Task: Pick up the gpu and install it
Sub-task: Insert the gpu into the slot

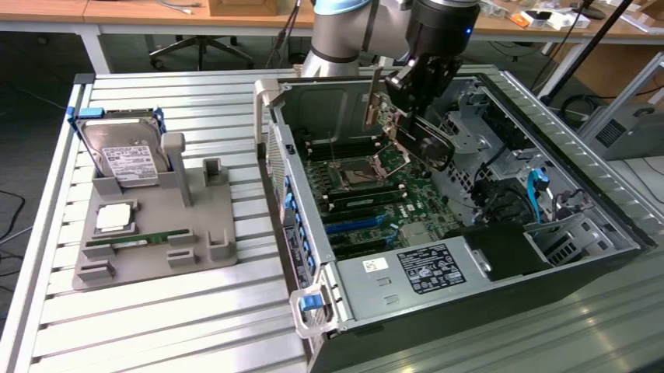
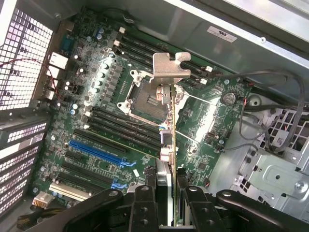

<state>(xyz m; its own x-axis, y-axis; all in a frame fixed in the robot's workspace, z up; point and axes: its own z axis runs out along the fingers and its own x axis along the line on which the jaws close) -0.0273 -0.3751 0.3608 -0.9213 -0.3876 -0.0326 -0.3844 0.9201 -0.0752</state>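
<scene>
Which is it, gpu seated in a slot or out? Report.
Out. The gripper holds the gpu edge-on, clear above the motherboard; the blue slots below lie empty.

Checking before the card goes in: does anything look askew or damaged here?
Nothing looks damaged or spilled. The gripper holds the gpu above the motherboard, near the empty CPU socket. The gpu is at an angle to the blue slots and seated in none.
</scene>
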